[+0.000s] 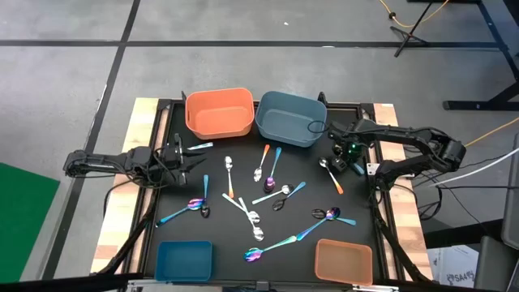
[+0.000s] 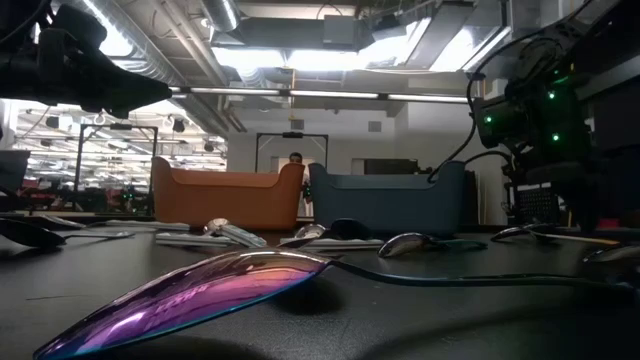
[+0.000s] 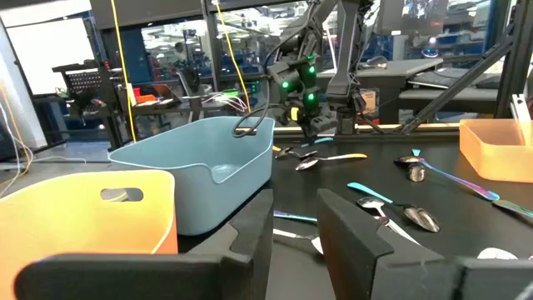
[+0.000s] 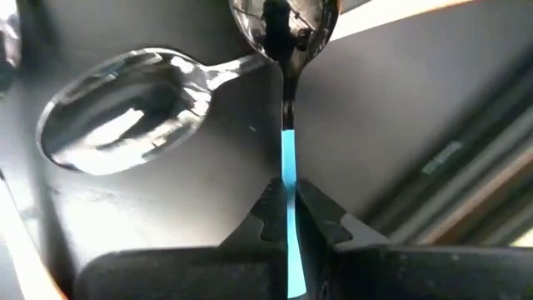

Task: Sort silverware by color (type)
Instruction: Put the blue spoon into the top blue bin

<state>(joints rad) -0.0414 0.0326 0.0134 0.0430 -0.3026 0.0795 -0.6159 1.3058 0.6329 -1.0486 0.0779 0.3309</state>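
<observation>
The right gripper (image 4: 287,218) pinches the teal handle of a dark-bowled spoon (image 4: 286,33), its fingers (image 4: 326,223) closed tight on the thin strip, just beside the large blue bin (image 1: 291,118) at the far edge of the black bench (image 1: 219,235). In the high view that gripper (image 1: 344,160) sits low over the mat on the blue bin's right, next to an orange-handled silver spoon (image 1: 330,174) whose bowl lies close to the held one. The left gripper (image 1: 180,153) waits on the other side, left of the large orange bin (image 1: 218,111), fingers (image 3: 354,233) partly apart and holding nothing. The rest of the silverware (image 1: 255,203) lies scattered across the mat in front of the two large bins: plain silver, black, orange-handled and iridescent teal-handled spoons, some crossing one another. A small blue bin (image 1: 184,260) and a small orange bin (image 1: 343,261) stand at the near edge, well apart from the blue bin. From bench height, an iridescent purple spoon (image 2: 190,298) fills the foreground.
</observation>
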